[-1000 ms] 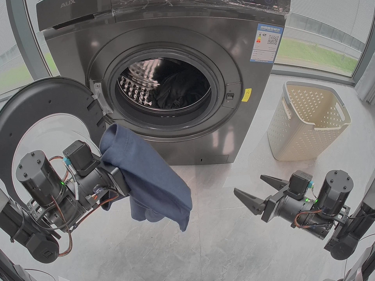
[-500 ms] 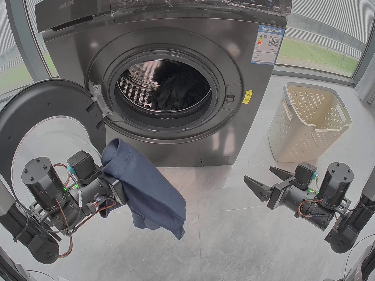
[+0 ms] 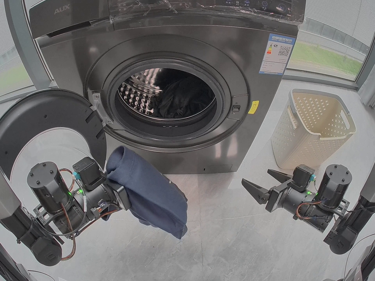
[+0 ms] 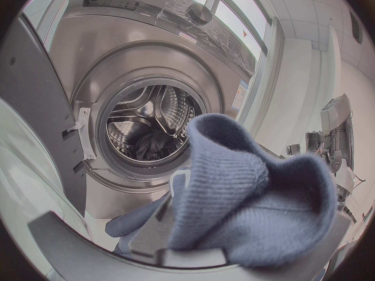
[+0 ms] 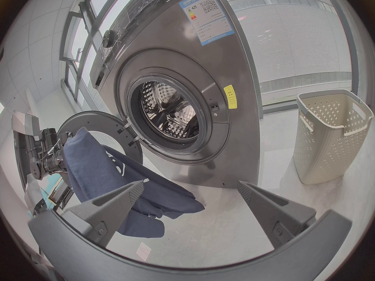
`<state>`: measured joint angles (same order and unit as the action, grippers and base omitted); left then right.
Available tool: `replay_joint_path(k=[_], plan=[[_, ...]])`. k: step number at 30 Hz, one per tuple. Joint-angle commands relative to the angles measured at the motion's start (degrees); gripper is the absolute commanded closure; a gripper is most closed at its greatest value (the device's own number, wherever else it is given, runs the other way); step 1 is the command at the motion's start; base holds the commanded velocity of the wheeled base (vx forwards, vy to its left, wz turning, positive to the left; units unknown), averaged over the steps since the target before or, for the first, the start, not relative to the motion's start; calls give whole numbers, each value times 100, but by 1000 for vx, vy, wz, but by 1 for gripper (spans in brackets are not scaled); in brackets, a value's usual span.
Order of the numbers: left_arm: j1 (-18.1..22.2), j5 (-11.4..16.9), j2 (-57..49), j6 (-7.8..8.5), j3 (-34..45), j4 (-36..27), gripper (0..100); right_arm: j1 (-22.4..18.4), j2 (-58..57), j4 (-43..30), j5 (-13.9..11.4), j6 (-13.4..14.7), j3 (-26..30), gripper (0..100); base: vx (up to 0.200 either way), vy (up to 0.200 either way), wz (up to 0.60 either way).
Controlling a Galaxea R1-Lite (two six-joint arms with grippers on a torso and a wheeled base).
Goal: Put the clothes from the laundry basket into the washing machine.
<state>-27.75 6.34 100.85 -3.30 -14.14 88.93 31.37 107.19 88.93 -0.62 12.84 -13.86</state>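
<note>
My left tool (image 3: 119, 194) is clamped on the navy garment (image 3: 154, 196), which hangs clear of the floor just below the washing machine (image 3: 164, 36) opening, beside its swung-open door (image 3: 43, 114). My right tool (image 3: 256, 176) is spread wide and holds nothing, in front of the machine's right corner. Dark clothes (image 3: 183, 98) lie in the machine's drum. The laundry basket (image 3: 312, 137) stands to the machine's right.
</note>
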Motion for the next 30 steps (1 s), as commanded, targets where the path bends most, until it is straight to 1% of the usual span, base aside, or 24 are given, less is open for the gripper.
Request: replay_joint_path(k=[1,7,10,13,25,30], plan=[[6,-1,40,23,8,1,100,1,21,1,1,0,15,0,0,0,0],[-47,-1,57,111,34,1,100,19,39,1,1,0,15,0,0,0,0],[-126,-1,57,181,61,-7,100,63,91,1,1,0,24,0,0,0,0],[-152,-1,66,234,87,-7,100,80,91,1,1,0,24,0,200,0,0],[-302,-10,172,242,131,1,100,142,83,1,1,0,41,0,200,0,0],[-372,-27,180,242,140,1,100,142,91,10,1,0,24,0,0,0,0]])
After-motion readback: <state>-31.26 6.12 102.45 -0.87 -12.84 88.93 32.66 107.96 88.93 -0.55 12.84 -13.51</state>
